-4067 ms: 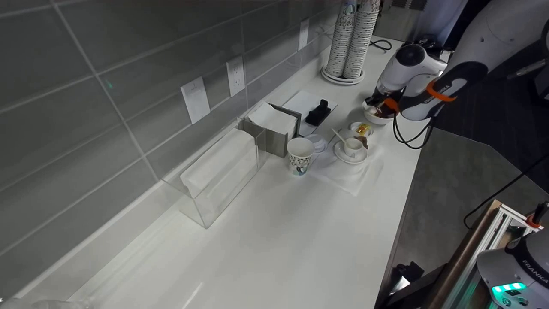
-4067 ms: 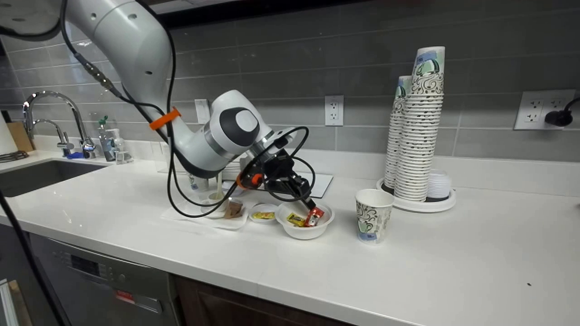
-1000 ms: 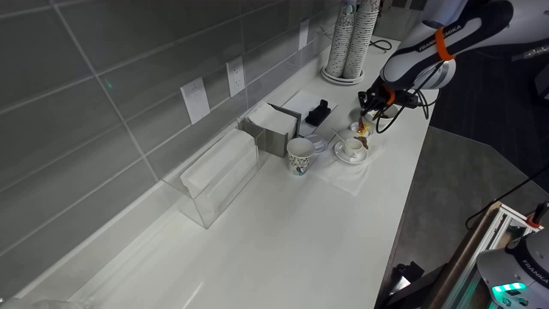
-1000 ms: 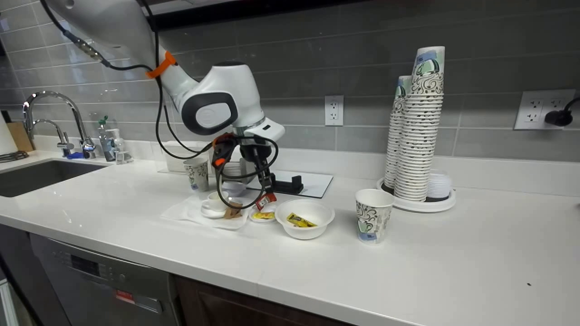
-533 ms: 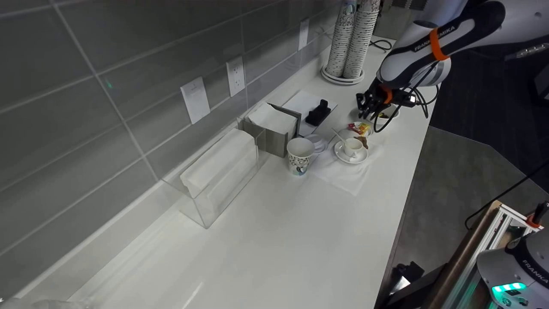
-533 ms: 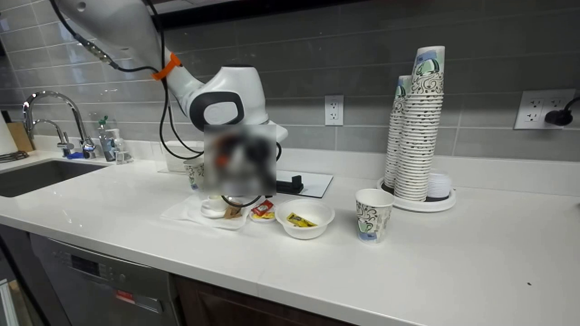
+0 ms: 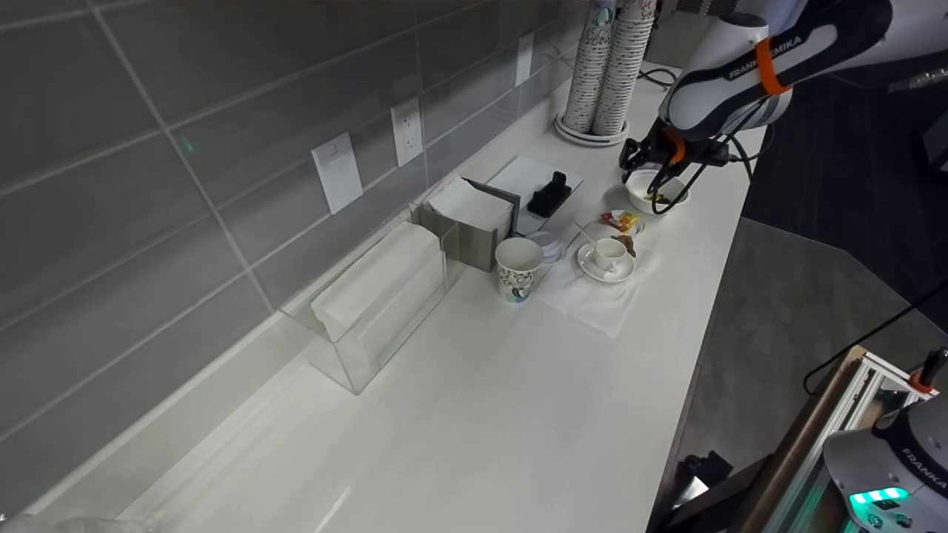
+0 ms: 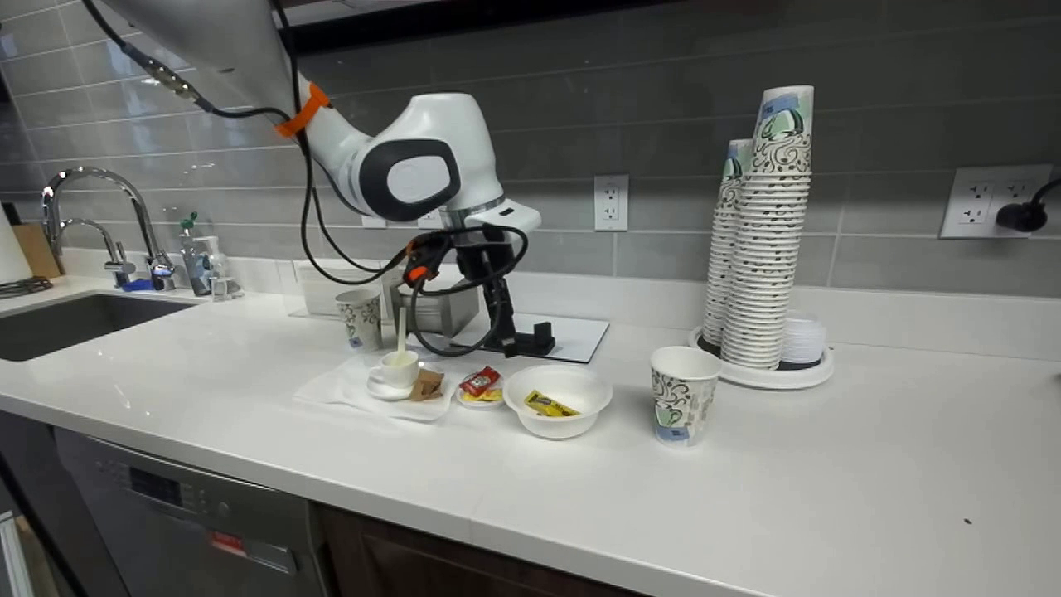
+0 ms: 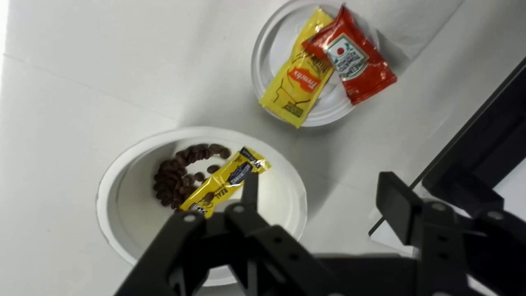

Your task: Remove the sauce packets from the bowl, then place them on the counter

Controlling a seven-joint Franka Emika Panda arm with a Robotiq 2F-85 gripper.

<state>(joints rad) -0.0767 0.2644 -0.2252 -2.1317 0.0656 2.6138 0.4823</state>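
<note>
Counter (image 8: pixel 580 506) open in front of bowl (image 8: pixel 557 424). Small dish (image 9: pixel 332 108) and paper cup (image 8: pixel 685 398) flank bowl. Black holder (image 7: pixel 549 196) stands behind, gap hard to judge.

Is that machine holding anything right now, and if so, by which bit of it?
Nothing is held: the hand is open, its jaws apart with nothing between them.

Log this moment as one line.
hand: open, nothing held; bowl: yellow packet, brown pieces inside; small white dish: ketchup packet overlapping French's packet; removal: unfinished
</note>
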